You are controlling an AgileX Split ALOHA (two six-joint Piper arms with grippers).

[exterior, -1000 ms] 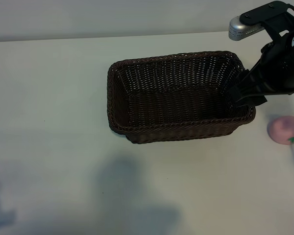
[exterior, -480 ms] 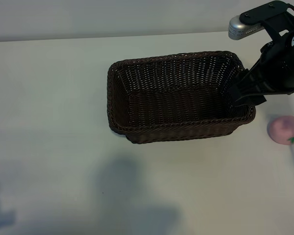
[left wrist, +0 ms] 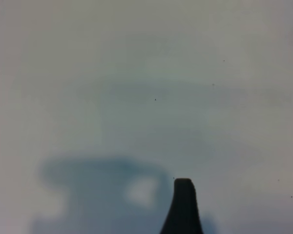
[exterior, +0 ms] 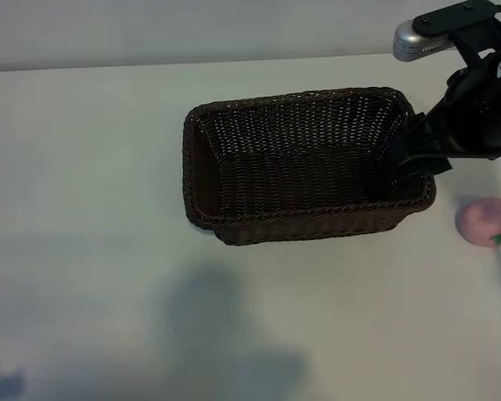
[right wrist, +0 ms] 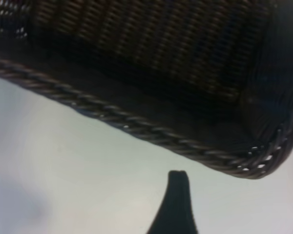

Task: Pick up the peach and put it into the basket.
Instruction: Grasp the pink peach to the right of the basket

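Observation:
The dark-brown woven basket (exterior: pixel 301 219) stands in the middle of the table with nothing in it. The small pink peach (exterior: pixel 485 221) lies on the table to the right of the basket, near the picture's right edge. My right gripper (exterior: pixel 413 159) hangs open over the basket's right end, above and to the left of the peach, holding nothing. Its wrist view shows one dark finger (right wrist: pixel 176 204) over bare table beside the braided rim (right wrist: pixel 136 129). My left arm is outside the exterior view; its wrist view shows one finger (left wrist: pixel 183 209) above bare table, open, nothing held.
The white table (exterior: pixel 92 167) stretches wide to the left of and in front of the basket. Soft arm shadows (exterior: pixel 225 334) fall on it near the front edge. The table's far edge (exterior: pixel 150 67) runs behind the basket.
The right arm has stayed almost in place over the basket's end. The shadow at the front left corner has shrunk. Peach and basket have not moved.

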